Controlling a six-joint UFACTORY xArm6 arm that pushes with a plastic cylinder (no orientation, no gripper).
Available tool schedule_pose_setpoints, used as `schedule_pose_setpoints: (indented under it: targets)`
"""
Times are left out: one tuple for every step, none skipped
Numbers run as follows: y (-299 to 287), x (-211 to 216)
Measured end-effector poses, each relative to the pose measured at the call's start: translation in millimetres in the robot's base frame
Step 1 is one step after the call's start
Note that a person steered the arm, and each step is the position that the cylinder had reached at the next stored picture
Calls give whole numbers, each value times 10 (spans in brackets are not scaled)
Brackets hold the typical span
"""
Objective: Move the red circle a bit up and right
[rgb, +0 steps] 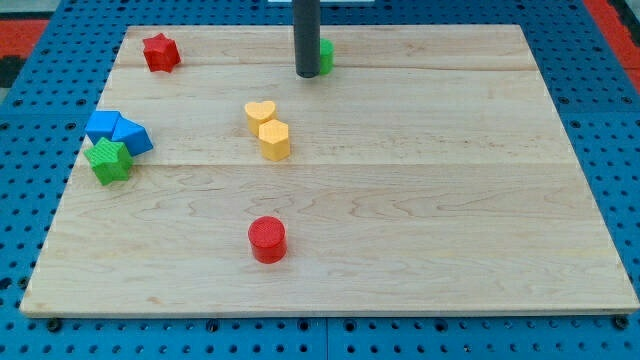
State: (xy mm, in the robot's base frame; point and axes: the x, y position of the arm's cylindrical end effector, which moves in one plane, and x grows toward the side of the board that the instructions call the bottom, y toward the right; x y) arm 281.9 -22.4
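Observation:
The red circle point(267, 240) stands on the wooden board point(450, 200), low and a little left of the middle. My tip point(307, 74) is near the view's top, far above the red circle and slightly to its right. It stands right beside a green block point(326, 55), which the rod partly hides.
A yellow heart point(260, 112) and a yellow hexagon point(274, 140) touch each other between my tip and the red circle. A red star point(160, 52) sits at the top left. Two blue blocks point(118, 132) and a green star point(108, 160) cluster at the left edge.

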Motion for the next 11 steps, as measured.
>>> schedule_pose_setpoints:
  targets:
    - [263,133]
    - [489,174]
    - [293,-268]
    - [453,-8]
    - [1172,942]
    - [1512,2168]
    - [1163,3099]
    - [480,3347]
    - [-264,3035]
    - [-126,2644]
    - [-258,2818]
